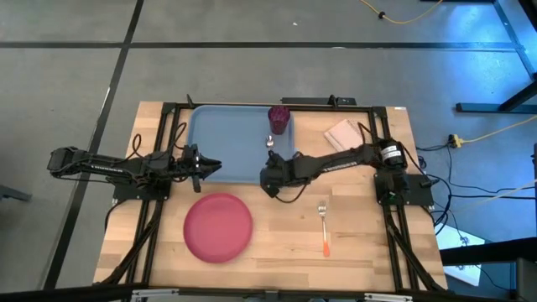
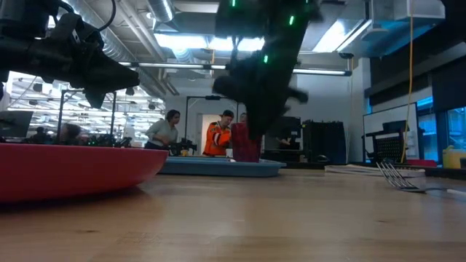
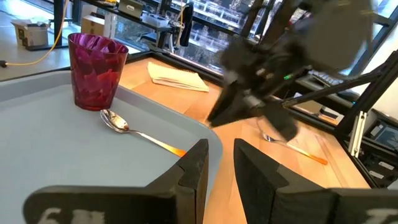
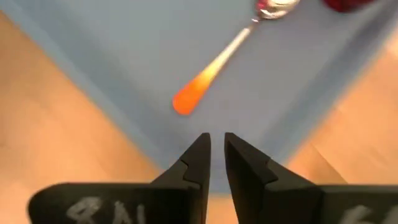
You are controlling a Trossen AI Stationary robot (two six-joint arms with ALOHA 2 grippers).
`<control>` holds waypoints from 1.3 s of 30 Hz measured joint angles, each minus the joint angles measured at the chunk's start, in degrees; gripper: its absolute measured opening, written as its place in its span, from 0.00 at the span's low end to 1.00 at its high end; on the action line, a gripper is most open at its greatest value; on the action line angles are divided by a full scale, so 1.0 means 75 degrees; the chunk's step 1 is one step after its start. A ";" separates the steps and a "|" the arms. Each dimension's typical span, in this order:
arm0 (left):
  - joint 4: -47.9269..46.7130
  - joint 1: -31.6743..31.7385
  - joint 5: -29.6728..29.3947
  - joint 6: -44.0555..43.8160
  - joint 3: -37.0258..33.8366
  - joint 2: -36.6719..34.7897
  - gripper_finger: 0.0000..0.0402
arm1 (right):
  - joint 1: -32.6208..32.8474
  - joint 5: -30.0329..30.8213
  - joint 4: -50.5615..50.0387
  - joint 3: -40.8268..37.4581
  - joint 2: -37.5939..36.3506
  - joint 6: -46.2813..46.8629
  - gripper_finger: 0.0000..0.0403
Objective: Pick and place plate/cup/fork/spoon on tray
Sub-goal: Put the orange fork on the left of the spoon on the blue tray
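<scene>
The light-blue tray (image 1: 231, 143) lies at the table's far middle. The maroon cup (image 1: 278, 119) stands upright in its far right corner. The spoon (image 1: 270, 145) lies flat in the tray just nearer than the cup, bowl toward it (image 3: 130, 129). The pinkish-red plate (image 1: 218, 226) rests on the wood, nearer than the tray. The fork (image 1: 323, 226) lies on the wood to the plate's right. My right gripper (image 1: 267, 186) hovers over the tray's near right corner, part open and empty, just past the spoon's orange handle end (image 4: 186, 99). My left gripper (image 1: 220, 165) is open and empty at the tray's near edge.
A pale folded napkin (image 1: 344, 134) lies on the wood to the right of the tray. Both arm bases and their black frames stand at the table's left and right sides. Bare wood lies between the plate and the fork. People show in the room beyond (image 2: 218, 135).
</scene>
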 joint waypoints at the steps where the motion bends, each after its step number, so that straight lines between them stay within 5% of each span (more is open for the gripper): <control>1: 0.0000 0.0000 -0.0002 -0.0001 0.0000 0.0002 0.17 | 0.0186 0.0168 -0.0530 0.0209 0.0000 0.0312 0.13; 7: -0.0006 0.0000 0.0001 -0.0018 -0.0003 -0.0001 0.17 | 0.1754 0.0352 -0.2925 0.0740 0.0000 0.2908 0.13; 13: -0.0004 -0.0002 0.0001 -0.0018 0.0000 -0.0001 0.17 | 0.3257 -0.0293 -0.3151 0.0681 0.0003 0.6068 0.13; 18: -0.0003 0.0000 -0.0021 0.0008 0.0000 -0.0001 0.17 | 0.3617 -0.0749 -0.3847 0.0681 0.0003 0.7999 0.13; 23: 0.0001 0.0007 -0.0057 0.0008 0.0000 -0.0001 0.17 | 0.3628 -0.1930 -0.4167 0.0126 0.0017 0.8626 0.13; 27: 0.0003 0.0006 -0.0057 0.0012 0.0000 -0.0001 0.17 | 0.3595 -0.2793 -0.2968 -0.0668 0.0032 0.8600 0.13; 39: 0.0126 0.0006 -0.0063 0.1183 0.0000 -0.0001 0.17 | 0.3629 -0.2592 -0.2344 -0.1183 0.0035 0.9477 0.13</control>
